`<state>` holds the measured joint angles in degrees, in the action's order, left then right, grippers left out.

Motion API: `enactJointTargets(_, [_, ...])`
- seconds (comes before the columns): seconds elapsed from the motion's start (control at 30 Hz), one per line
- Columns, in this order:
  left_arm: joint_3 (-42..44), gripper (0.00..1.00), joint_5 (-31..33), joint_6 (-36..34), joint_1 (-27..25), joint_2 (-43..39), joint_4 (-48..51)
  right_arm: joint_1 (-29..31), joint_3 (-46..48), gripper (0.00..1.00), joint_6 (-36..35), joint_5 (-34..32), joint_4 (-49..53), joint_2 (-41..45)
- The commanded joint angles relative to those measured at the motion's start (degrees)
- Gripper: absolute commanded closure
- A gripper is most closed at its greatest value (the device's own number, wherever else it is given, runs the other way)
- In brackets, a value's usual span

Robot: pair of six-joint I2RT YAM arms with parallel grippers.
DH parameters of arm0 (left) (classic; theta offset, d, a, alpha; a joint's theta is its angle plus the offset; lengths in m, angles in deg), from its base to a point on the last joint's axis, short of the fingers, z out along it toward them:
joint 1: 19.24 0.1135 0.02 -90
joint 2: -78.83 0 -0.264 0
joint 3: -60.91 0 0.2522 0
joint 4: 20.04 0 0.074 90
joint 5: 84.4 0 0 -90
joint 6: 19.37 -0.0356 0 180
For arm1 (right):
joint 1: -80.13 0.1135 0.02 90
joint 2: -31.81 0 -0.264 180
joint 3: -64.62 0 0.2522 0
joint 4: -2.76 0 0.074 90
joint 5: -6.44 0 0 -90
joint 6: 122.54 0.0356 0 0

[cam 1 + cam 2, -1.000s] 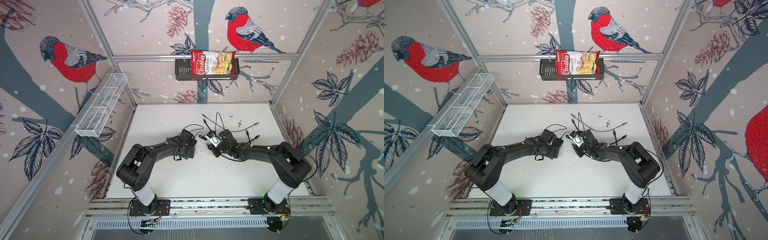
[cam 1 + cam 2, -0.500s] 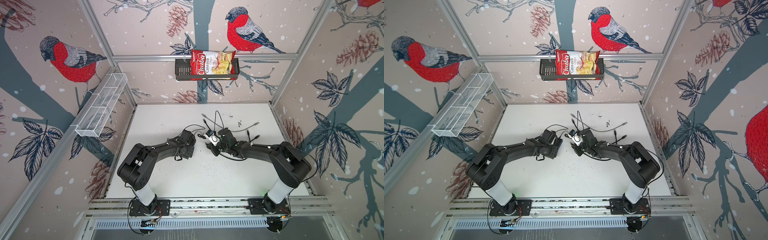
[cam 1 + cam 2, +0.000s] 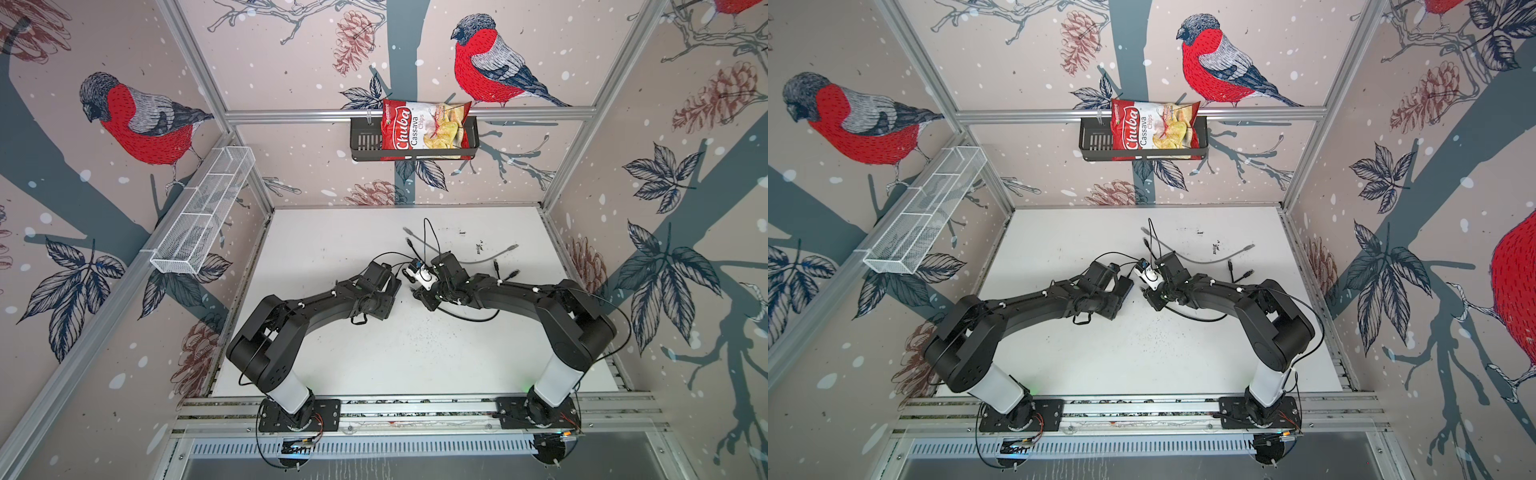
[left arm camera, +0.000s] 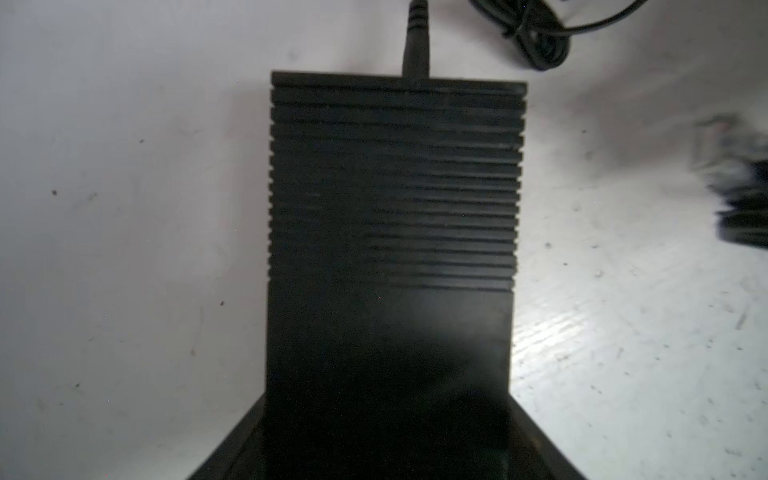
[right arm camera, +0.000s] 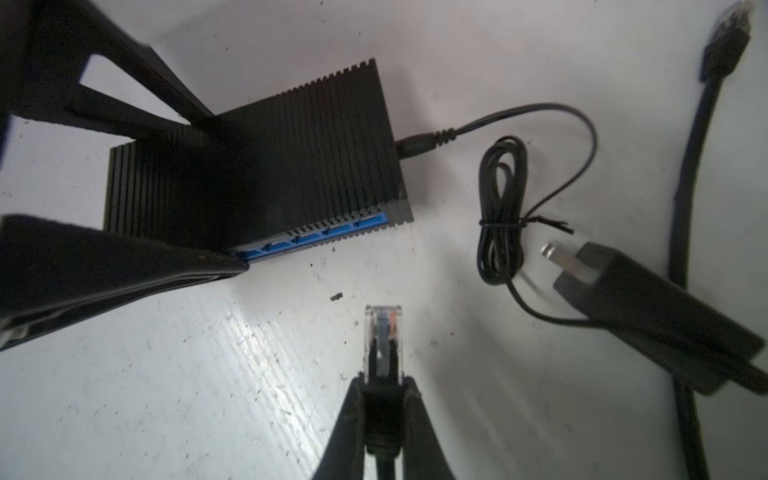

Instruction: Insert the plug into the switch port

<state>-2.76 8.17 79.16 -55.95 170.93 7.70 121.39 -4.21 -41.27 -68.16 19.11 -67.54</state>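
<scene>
Holding plug (image 5: 382, 328) in my right gripper (image 5: 383, 386), jaws nearly shut on its black boot (image 5: 382, 401); clear tip sticks out free above table (image 5: 208, 395), short of switch (image 5: 291, 158). My left gripper (image 5: 222, 193) straddles switch, jaws wide, pressed on both long edges, bracing it. Port (image 5: 332, 232): one of row in blue strip on edge facing plug; plug not yet square to it. Plug light, rigid, latch likely brittle; grip boot, not tip. Switch light, probably slides if unbraced.
</scene>
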Motion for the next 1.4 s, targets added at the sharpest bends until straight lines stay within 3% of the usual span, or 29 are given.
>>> enactJointTargets(0.0, [-1.32,0.64,0.42,-4.32,-1.48,-0.91,-1.35,0.14,-0.16,1.0,-0.48,-0.4,3.38,1.26])
enactJointTargets(0.53, [-3.57,0.75,-0.57,-7.96,-5.81,-1.26,-0.43,0.32,0.5,1.0,-0.09,-4.68,3.54,2.97])
enactJointTargets(1.37, [-4.52,0.8,0.26,-7.48,-6.51,0.11,-0.59,1.66,-0.57,1.0,-0.4,-5.55,4.79,2.58])
